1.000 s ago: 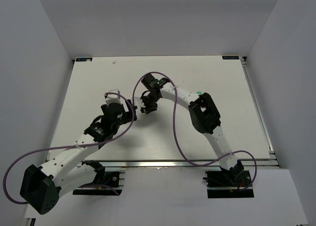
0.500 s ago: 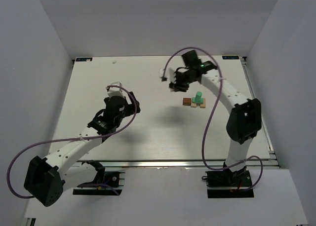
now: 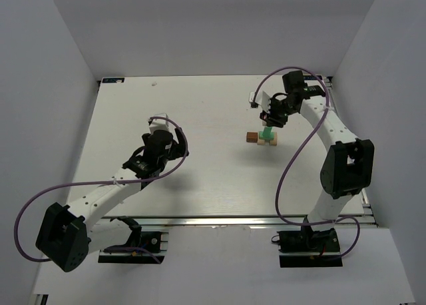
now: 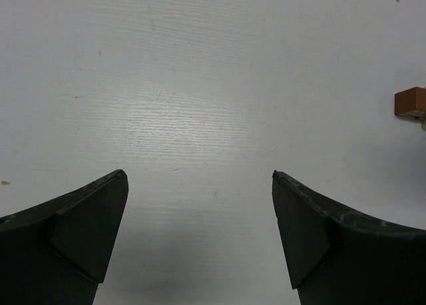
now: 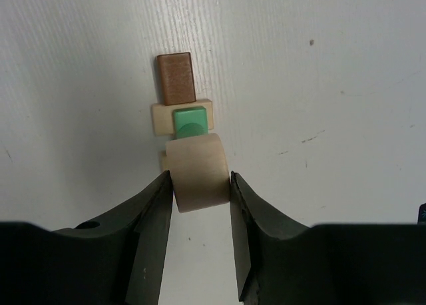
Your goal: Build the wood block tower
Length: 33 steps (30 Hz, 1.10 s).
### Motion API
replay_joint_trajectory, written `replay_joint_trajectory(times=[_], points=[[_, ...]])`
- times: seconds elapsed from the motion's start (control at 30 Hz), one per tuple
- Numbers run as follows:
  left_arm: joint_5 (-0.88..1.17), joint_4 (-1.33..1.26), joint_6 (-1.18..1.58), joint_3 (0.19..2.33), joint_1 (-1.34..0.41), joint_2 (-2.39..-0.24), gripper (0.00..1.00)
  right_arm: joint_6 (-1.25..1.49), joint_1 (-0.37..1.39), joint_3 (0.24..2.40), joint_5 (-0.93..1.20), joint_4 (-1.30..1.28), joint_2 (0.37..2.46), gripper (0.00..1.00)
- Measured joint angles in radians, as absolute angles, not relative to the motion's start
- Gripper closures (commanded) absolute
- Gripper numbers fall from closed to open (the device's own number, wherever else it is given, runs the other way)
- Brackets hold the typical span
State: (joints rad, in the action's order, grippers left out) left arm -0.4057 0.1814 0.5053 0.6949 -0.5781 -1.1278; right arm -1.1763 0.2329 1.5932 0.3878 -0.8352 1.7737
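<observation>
The left gripper [image 4: 200, 175] hangs spread and empty over the table [image 4: 200, 65] left of centre, seemingly parked out of the build's way. Right of centre, toward the right edge, the tower [image 3: 267, 137] stands part-built. A brown block [image 5: 176, 78] lies just beside a tan block [image 5: 160, 116] that carries a green block [image 5: 188, 118]. Above them, the right gripper [image 5: 200, 178] clamps a rounded tan piece [image 5: 197, 165], apparently lined up to cap the green block.
</observation>
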Motion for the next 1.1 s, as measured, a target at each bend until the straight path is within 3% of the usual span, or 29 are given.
replay_joint_trajectory(times=[0.2,1.1], points=[[-0.421,0.181,0.493,0.695,-0.578,-1.128,0.02,-1.198,0.221,1.492,0.388,-0.814,1.723,0.79],[-0.422,0.179,0.471,0.695,-0.578,-1.179,0.02,-1.211,0.215,1.488,0.365,-0.75,1.778,0.76]])
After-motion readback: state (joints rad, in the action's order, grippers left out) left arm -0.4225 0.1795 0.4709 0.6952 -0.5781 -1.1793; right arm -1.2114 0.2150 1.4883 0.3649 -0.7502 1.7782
